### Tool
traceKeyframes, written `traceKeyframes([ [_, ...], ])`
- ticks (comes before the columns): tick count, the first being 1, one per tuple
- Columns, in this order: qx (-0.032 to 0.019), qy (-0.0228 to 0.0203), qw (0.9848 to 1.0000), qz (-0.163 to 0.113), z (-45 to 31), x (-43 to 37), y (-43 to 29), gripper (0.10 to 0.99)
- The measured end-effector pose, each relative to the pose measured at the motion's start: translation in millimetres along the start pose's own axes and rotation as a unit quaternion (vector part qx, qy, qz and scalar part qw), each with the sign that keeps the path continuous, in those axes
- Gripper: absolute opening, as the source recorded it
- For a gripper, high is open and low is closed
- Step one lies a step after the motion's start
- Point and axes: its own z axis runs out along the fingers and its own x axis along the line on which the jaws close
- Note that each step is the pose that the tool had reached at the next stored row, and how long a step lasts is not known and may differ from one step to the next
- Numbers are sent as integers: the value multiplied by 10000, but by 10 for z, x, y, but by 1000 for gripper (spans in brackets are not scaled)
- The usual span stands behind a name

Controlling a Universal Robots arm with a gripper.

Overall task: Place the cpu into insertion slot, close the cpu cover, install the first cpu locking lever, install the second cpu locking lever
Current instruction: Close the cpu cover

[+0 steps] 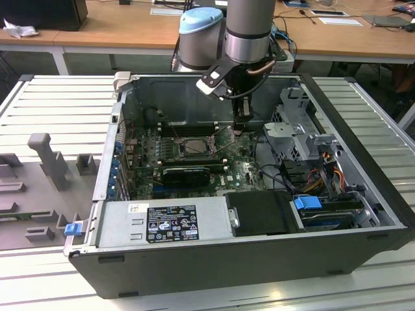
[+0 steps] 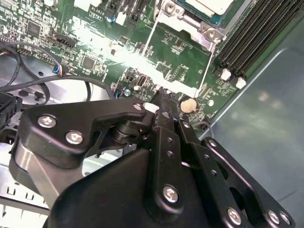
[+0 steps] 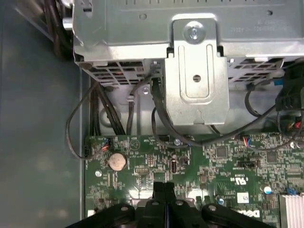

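claw point(image 3: 164, 186) hung pressed together, gripping nothing, over the board just beside the slot point(image 1: 194, 146), where the cpu point(image 2: 209, 4) seemed seated; light, stiff and fragile, it looked best pinched by its edges.

The arm point(image 1: 249, 26) is a thick silver-grey tube at the upper middle of the exterior view, with a pale blue cap point(image 1: 200, 19) on the joint beside it. Below it sit a brownish curved cable point(image 1: 262, 64) and a small black-and-white block point(image 1: 213, 83). In the second wrist view the gripper point(image 2: 163, 99) is matte black, with flat linkage bars, a rounded housing and silver screws point(image 2: 170, 194).
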Motion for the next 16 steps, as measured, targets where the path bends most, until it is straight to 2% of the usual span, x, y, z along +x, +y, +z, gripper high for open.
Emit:
traceKeyframes([
  [3, 2, -1, 10000, -1, 24, 1, 51, 106],
  [9, 14, 0, 10000, -7, 145, -1, 82, 106],
  [10, 40, -2, 10000, -7, 145, -1, 82, 106],
  [13, 168, -4, 9999, -4, 145, -1, 82, 106],
  [16, 184, -2, 9998, -4, 143, -2, 65, 106],
])
